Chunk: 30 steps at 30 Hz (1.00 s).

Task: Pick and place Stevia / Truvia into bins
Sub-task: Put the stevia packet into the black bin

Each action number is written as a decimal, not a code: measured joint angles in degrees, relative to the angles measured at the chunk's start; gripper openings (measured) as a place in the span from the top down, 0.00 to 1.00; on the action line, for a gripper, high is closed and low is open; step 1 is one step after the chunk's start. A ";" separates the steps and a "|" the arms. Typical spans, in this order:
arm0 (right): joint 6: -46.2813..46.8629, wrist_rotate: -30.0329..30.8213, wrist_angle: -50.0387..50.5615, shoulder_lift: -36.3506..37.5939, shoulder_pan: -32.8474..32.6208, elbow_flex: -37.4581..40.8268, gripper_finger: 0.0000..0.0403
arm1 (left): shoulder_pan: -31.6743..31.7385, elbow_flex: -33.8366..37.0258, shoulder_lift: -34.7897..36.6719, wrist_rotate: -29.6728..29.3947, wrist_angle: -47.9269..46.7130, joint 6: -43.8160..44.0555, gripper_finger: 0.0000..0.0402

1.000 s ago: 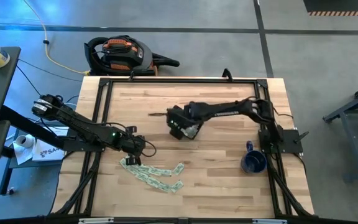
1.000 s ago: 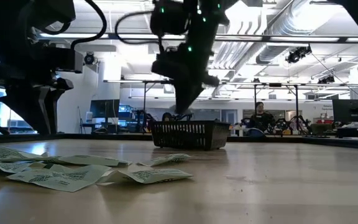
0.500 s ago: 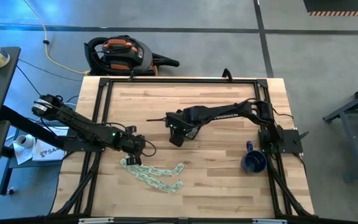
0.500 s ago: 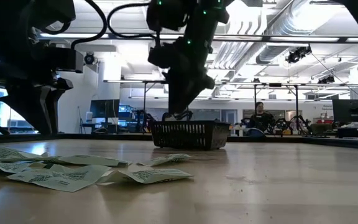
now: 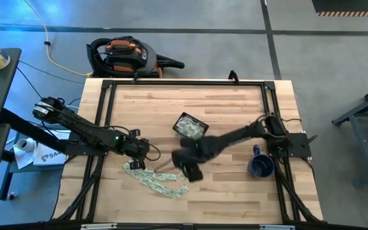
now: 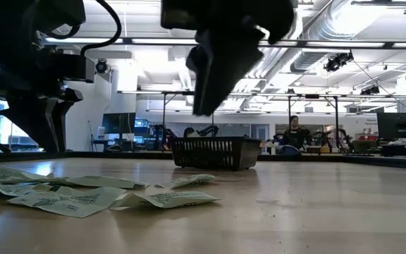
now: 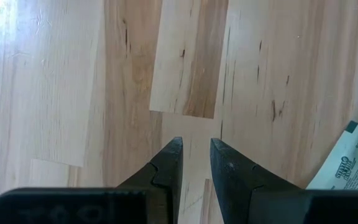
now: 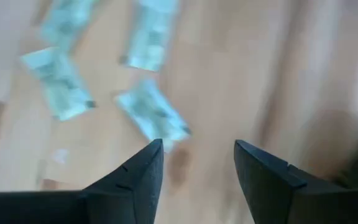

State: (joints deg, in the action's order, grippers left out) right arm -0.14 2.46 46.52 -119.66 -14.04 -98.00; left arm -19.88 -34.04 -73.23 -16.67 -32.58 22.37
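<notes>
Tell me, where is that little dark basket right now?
From above, the basket sits mid-table, beyond the scattered sachets, with the blue mug off to its right.

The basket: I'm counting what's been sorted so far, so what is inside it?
In the high view the basket holds pale green and white sachets, piled together so no count is possible. The low view shows only its slatted side, which hides the contents.

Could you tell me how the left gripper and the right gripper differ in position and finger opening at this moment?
The left gripper sits at the left end of the row of sachets; the right gripper is over the table near the row's right end, in front of the basket. The left gripper's fingers stand close together with a narrow gap; the right gripper's are about half open. Both point down at the table, and neither holds anything.
</notes>
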 joint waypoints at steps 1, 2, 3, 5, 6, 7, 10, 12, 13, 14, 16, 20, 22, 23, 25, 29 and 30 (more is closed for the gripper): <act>-0.88 -0.38 -2.88 -0.03 -0.90 1.28 0.53 | 0.00 0.00 0.00 0.00 0.03 0.00 0.71; -1.77 -0.43 -6.30 -0.08 -1.78 2.49 0.53 | 0.00 0.00 0.00 0.00 0.04 0.00 0.71; -2.76 -0.37 -9.54 -0.08 -2.55 3.67 0.53 | 0.00 0.00 0.00 0.00 0.04 0.00 0.71; -4.21 0.51 -15.36 -0.09 -3.72 5.64 0.53 | 0.00 0.00 0.00 0.00 0.04 0.00 0.71; -4.58 0.70 -17.77 -0.36 -4.12 6.36 0.53 | -0.02 0.00 0.00 0.00 0.02 0.00 0.71; -4.63 0.70 -19.01 -0.57 -4.40 6.82 0.53 | -0.01 0.00 0.00 0.01 0.04 0.00 0.71; -3.37 0.82 -18.77 -1.34 -4.42 7.90 0.53 | -0.02 0.00 0.00 0.02 -0.04 0.00 0.71; -2.89 1.07 -18.44 -1.53 -4.13 8.76 0.53 | -0.01 0.00 -0.02 0.02 -0.16 0.00 0.71; -2.89 1.09 -18.73 -1.65 -3.88 9.11 0.53 | -0.02 0.00 -0.02 0.02 -0.22 0.00 0.71; -2.85 1.20 -19.53 -1.88 -3.63 9.09 0.53 | -0.01 0.00 -0.04 0.02 -0.22 0.00 0.71; -2.72 0.88 -19.83 -2.05 -3.16 9.03 0.53 | -0.02 0.00 -0.04 0.02 -0.39 0.00 0.71; -2.68 -0.70 -20.63 -3.51 -2.24 9.00 0.53 | -0.02 0.00 -0.04 0.04 -0.46 0.02 0.71; -2.07 -2.01 -20.81 -4.36 -1.88 9.03 0.53 | -0.01 0.00 -0.04 0.04 -0.48 0.01 0.71; -1.42 -2.61 -20.39 -4.78 -1.72 9.03 0.53 | -0.02 0.00 -0.03 0.04 -0.51 0.03 0.71; -0.02 -3.14 -20.08 -5.35 -1.61 9.03 0.54 | -0.01 -0.02 -0.03 0.04 -0.54 0.39 0.71; 3.66 -1.50 -16.83 -5.35 -1.71 8.94 0.57 | 0.00 -0.02 -0.04 0.06 -0.80 0.44 0.71; 5.02 -1.42 -15.58 -5.25 -1.73 8.90 0.59 | -0.02 -0.02 -0.04 0.07 -1.01 0.44 0.71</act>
State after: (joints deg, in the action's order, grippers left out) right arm 4.89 1.04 30.94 -124.91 -15.77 -89.10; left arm -19.90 -34.06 -73.28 -16.60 -33.59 22.81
